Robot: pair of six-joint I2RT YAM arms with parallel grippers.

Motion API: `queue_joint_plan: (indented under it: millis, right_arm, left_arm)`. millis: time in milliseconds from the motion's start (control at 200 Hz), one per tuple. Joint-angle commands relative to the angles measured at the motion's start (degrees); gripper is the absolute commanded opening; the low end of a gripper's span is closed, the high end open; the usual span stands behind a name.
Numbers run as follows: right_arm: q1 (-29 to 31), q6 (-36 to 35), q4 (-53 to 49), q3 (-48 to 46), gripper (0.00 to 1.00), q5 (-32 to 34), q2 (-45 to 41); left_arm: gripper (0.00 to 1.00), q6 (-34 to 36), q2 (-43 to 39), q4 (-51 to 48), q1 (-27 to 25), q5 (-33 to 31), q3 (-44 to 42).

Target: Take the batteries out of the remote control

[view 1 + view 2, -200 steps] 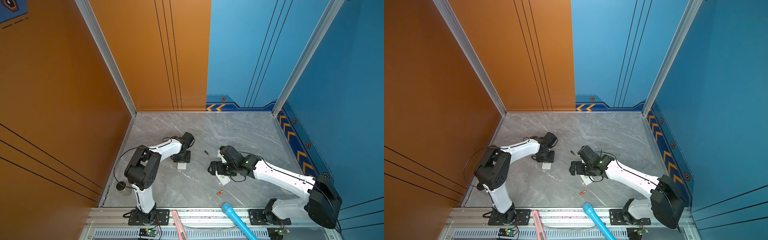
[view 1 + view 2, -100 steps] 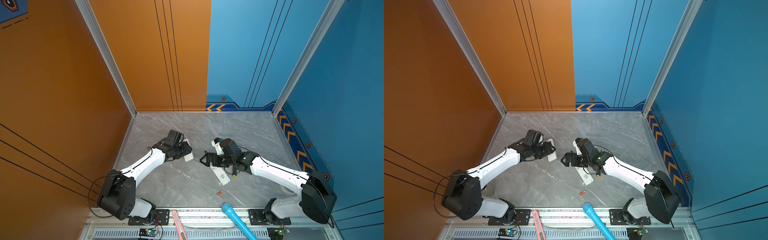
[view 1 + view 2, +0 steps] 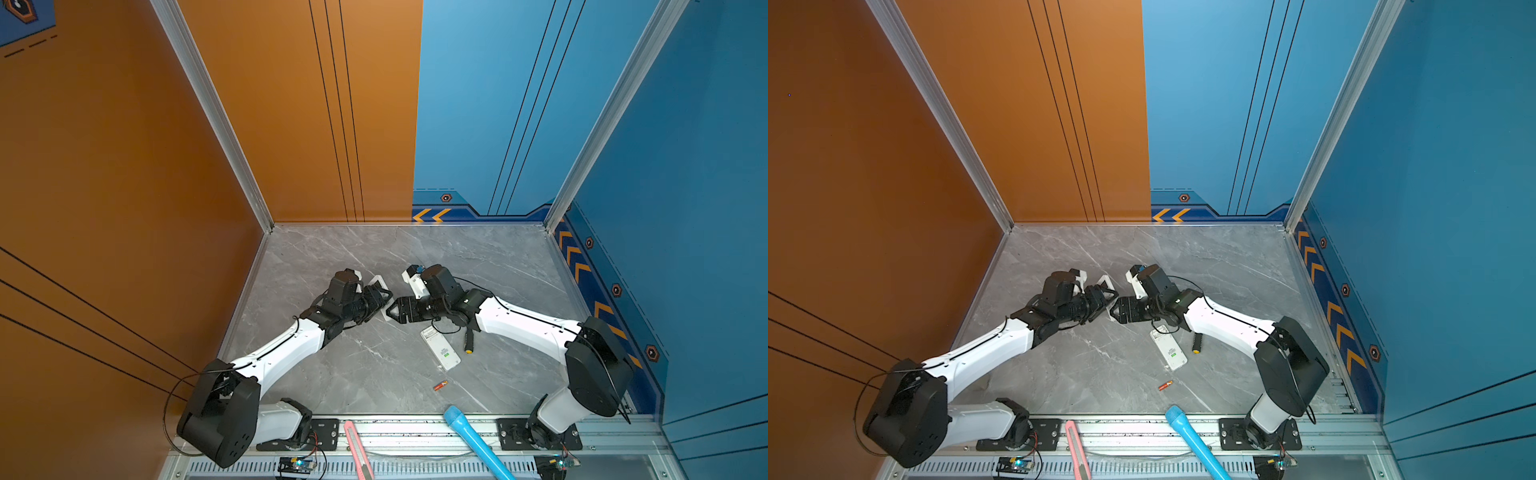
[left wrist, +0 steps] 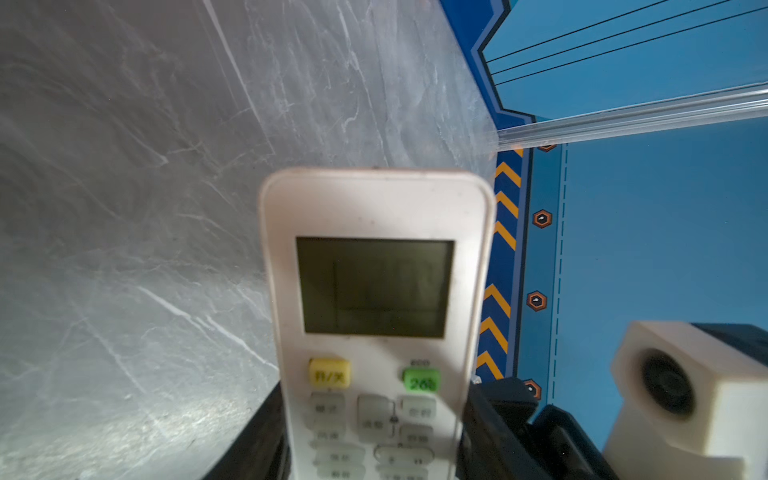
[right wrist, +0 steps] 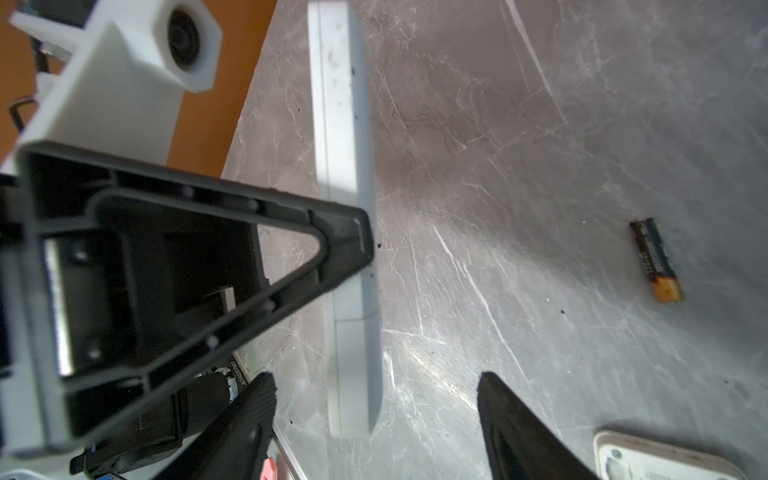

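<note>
My left gripper [image 4: 374, 436] is shut on a white remote control [image 4: 376, 291] with a grey screen, yellow and green buttons facing the left wrist view. In both top views the remote [image 3: 379, 284] [image 3: 1105, 282] hangs above the table's middle in this gripper [image 3: 384, 297]. My right gripper [image 3: 392, 311] [image 5: 374, 415] faces it, open. The remote's end [image 5: 353, 395], seen edge-on, lies between its fingers [image 5: 249, 415] untouched. A dark battery with an orange end [image 5: 656, 259] lies on the table. A red-orange battery [image 3: 440, 385] [image 3: 1165, 385] lies near the front.
A second white remote [image 3: 440, 349] [image 3: 1170, 349] lies under the right arm beside a black-and-yellow screwdriver [image 3: 469, 343]. A blue flashlight [image 3: 473, 440] and a pink box cutter [image 3: 357, 449] rest on the front rail. Orange and blue walls enclose the grey table [image 3: 374, 374].
The left arm has lifted the remote off the table and carried it toward the middle. The right gripper has moved left up to the remote's end and its jaws have narrowed.
</note>
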Motion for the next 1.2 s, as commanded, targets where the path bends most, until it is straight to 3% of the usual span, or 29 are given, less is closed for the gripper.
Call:
queue_joint_plan:
  millis: [0,195,475,701,781,941,986,1116,1196]
  right_arm:
    - [-0.13,-3.58,-2.87,1.2,0.77,-1.08,0.59]
    - [-0.43,-4.93,-2.93,2.75,0.66,-2.21,2.41]
    - [-0.39,-5.2,-3.0,3.23,0.31,-2.57,3.04]
    - [0.7,-7.25,-5.23,4.75,0.16,-1.75,2.41]
    - [1.47,-8.95,-7.6,5.89,0.11,-0.63,2.36]
    - [2.2,-11.36,-11.32,6.26,0.04,4.06,0.6]
    - [2.6,-12.55,-13.0,6.46,0.03,6.71,-0.32]
    - [3.72,-16.81,-17.89,6.55,0.01,15.67,-3.41]
    - [3.88,-19.24,-20.02,6.23,0.01,19.98,-5.01]
  left_arm:
    - [0.33,-0.67,-0.98,2.96,-0.68,1.18,-0.89]
    - [0.33,-1.81,-1.53,7.16,-1.7,1.61,-2.74]
    - [0.32,-2.66,-2.47,10.95,-2.9,0.71,-4.64]
    - [0.34,-4.25,-2.15,14.64,-3.5,1.15,-5.97]
    - [0.43,-5.18,-1.96,15.97,-3.85,1.22,-6.3]
    - [0.91,-9.43,-3.74,14.75,-2.46,0.49,-6.57]
    - [0.99,-10.9,-4.83,13.31,-1.59,0.6,-6.46]
    - [0.98,-13.69,-10.83,1.68,1.41,-0.1,-3.7]
    - [0.98,-12.56,-13.81,-11.11,3.29,-1.06,0.46]
